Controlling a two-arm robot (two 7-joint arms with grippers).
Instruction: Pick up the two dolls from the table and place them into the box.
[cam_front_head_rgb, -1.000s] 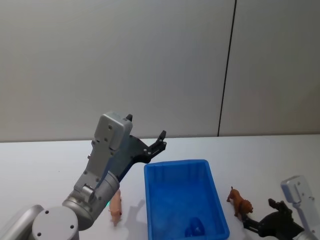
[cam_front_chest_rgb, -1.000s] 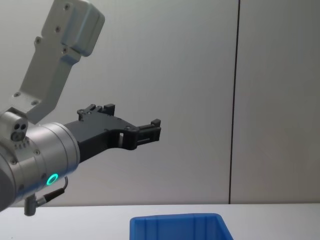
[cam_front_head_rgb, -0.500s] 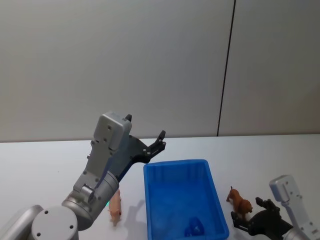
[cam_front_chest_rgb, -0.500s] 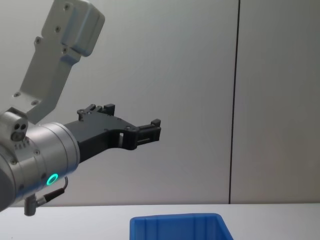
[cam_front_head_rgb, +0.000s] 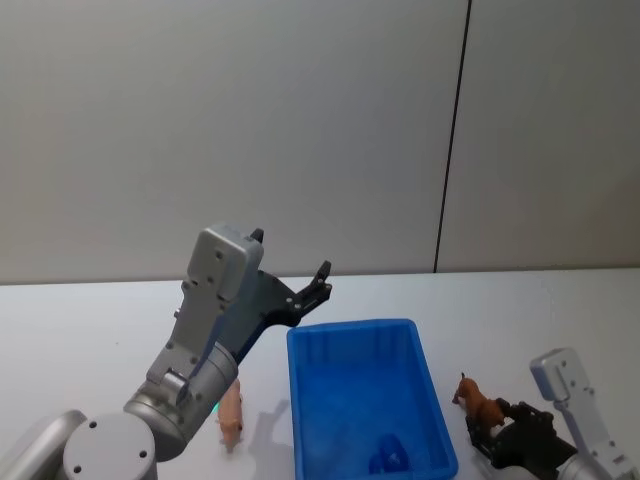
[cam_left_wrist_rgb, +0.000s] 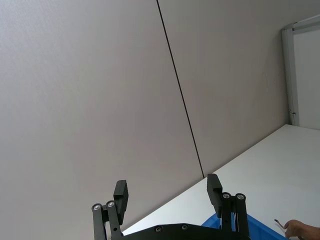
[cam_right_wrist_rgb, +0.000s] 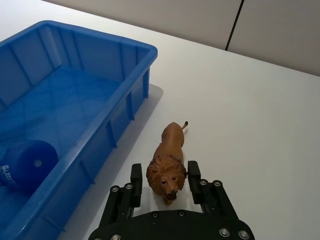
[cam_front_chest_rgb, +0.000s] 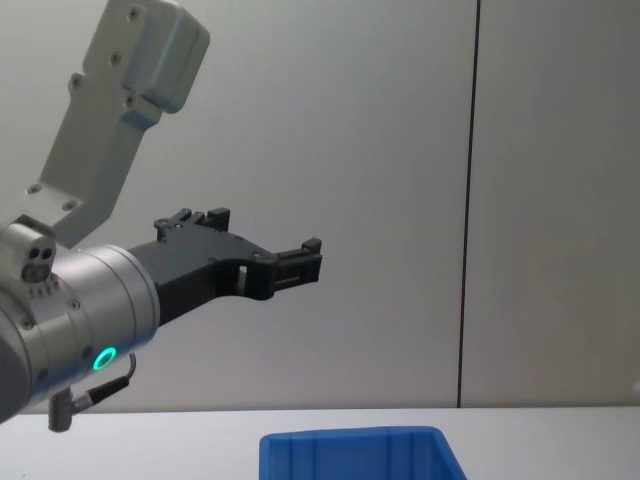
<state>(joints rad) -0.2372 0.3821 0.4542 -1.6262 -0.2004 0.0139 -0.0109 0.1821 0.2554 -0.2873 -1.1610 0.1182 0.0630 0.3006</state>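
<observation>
A brown lion doll (cam_right_wrist_rgb: 167, 160) stands on the white table (cam_right_wrist_rgb: 260, 110) just right of the blue box (cam_right_wrist_rgb: 100, 40). My right gripper (cam_right_wrist_rgb: 165, 182) is open, its fingers on either side of the lion's head. In the head view the lion (cam_front_head_rgb: 480, 408) is at the lower right, with the right gripper (cam_front_head_rgb: 495, 440) low against it. A pink pig doll (cam_front_head_rgb: 231, 415) lies on the table left of the box (cam_front_head_rgb: 350, 328). My left gripper (cam_front_head_rgb: 322, 280) hangs open and empty high above the box's far left corner, as the left wrist view (cam_left_wrist_rgb: 167, 190) also shows.
A blue cylinder (cam_right_wrist_rgb: 25, 162) lies inside the box near its front. The left forearm (cam_front_head_rgb: 215, 300) rises over the pig. A grey wall with a dark vertical seam (cam_front_head_rgb: 450, 150) stands behind the table. Bare tabletop (cam_front_head_rgb: 100, 320) stretches to the far left.
My right gripper has slid left along the table to the lion, and its fingers now flank the lion's head. The left arm, box and pig have not moved.
</observation>
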